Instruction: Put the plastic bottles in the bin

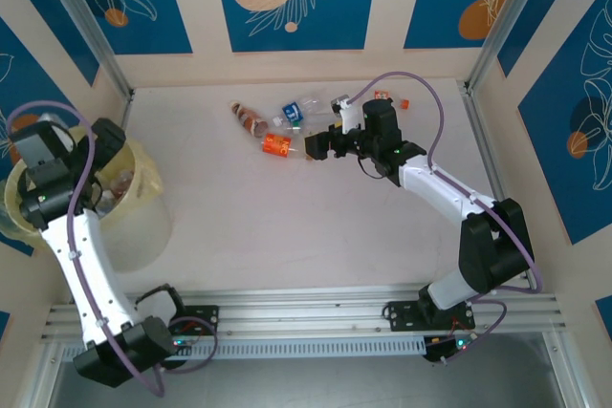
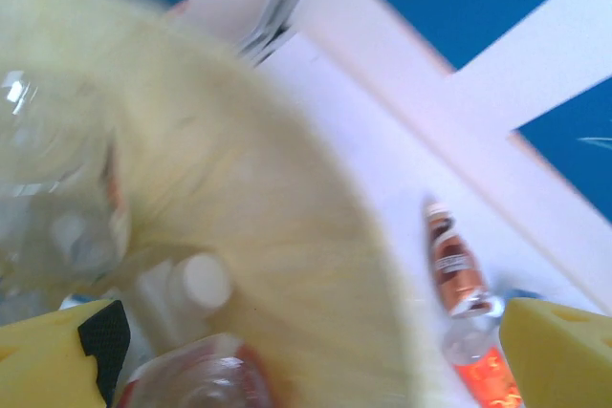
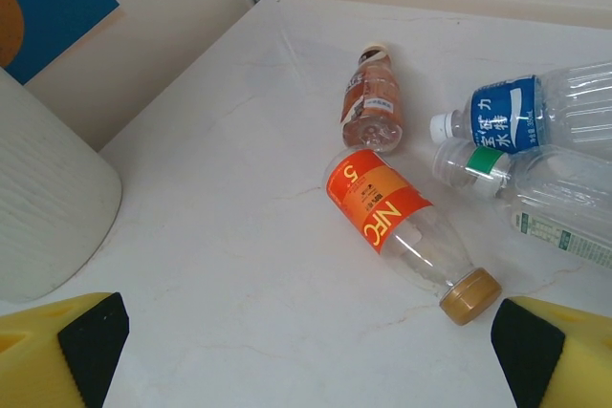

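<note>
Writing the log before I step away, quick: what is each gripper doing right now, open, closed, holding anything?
Left gripper: open, empty, over the bin.
Right gripper: open, empty, above the orange-labelled bottle.

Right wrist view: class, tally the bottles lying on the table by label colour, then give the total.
Orange-label bottle: 1
Brown-label bottle: 1
Blue-label bottle: 1
Green-band bottle: 1
Total: 4

This is a robotics lab cell — a white counter [image 1: 287, 226] boxed in by beige walls [image 1: 287, 66] hung with blue leaf-print panels [image 1: 335, 31], aluminium posts [image 1: 86, 26] in the corners, and a left arm [image 1: 86, 265] and a right arm [image 1: 449, 193] bolted to a slotted metal rail [image 1: 306, 305] at the near edge.
</note>
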{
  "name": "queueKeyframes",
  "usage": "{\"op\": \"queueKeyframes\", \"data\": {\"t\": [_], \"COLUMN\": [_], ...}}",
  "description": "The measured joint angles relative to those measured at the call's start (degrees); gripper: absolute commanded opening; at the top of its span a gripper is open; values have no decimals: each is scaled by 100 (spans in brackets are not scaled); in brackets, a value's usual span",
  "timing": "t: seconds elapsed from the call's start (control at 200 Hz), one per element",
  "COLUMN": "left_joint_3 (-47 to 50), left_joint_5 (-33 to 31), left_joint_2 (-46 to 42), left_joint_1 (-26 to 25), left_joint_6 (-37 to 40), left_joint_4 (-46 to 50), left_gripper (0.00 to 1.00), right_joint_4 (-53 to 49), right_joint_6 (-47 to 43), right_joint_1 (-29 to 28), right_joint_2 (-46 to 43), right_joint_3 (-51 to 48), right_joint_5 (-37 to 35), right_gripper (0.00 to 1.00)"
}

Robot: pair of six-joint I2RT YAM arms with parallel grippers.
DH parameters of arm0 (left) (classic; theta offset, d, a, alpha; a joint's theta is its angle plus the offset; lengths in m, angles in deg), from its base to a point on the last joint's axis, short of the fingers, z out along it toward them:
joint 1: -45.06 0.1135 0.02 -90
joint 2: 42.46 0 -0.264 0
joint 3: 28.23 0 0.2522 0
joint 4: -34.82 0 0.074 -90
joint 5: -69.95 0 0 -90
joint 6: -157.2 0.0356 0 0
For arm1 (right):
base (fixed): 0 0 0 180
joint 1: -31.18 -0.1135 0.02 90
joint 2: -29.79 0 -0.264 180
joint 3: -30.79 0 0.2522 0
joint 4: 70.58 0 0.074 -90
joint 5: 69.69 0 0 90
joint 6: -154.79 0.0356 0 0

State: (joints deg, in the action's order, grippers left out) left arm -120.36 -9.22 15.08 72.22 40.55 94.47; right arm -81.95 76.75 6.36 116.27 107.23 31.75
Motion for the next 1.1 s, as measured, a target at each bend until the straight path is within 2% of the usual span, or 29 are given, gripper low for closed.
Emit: {"op": "queueKeyframes", "data": {"t": [0.085,0.25,0.4,0.51,0.585,0.7,0.835,1.1], "left_joint_3": [-533,-1126,-1298,-1283,-1298,-1596,-2094,-2627], "left_joint_5": [-138,-839,-1803,-2275,-2518,-2769,-2927,-3060], "left_joint_2": [7,345,1193,2081,2699,3694,4732,5967], "left_joint_1": [-680,-2660,-4297,-5053,-5421,-5705,-5777,-5777], "left_joint_6": [11,15,9,-127,-385,-979,-1864,-3661], "left_joint_4": [20,-9,-365,-811,-1058,-1082,-1054,-726], "left_gripper": [100,100,100,100,100,100,100,100], "right_joint_4": [35,164,273,269,256,254,251,28], "right_joint_6": [4,68,205,313,396,501,542,516], "right_joint_1": [22,131,254,348,446,656,866,966], "right_joint_2": [0,0,-15,-146,-361,-796,-1338,-2140], "right_joint_3": [0,-4,-138,-407,-658,-973,-1272,-1775], "right_joint_5": [-63,-168,-385,-660,-831,-975,-1040,-1176], "right_gripper": [99,99,99,99,99,99,99,99]}}
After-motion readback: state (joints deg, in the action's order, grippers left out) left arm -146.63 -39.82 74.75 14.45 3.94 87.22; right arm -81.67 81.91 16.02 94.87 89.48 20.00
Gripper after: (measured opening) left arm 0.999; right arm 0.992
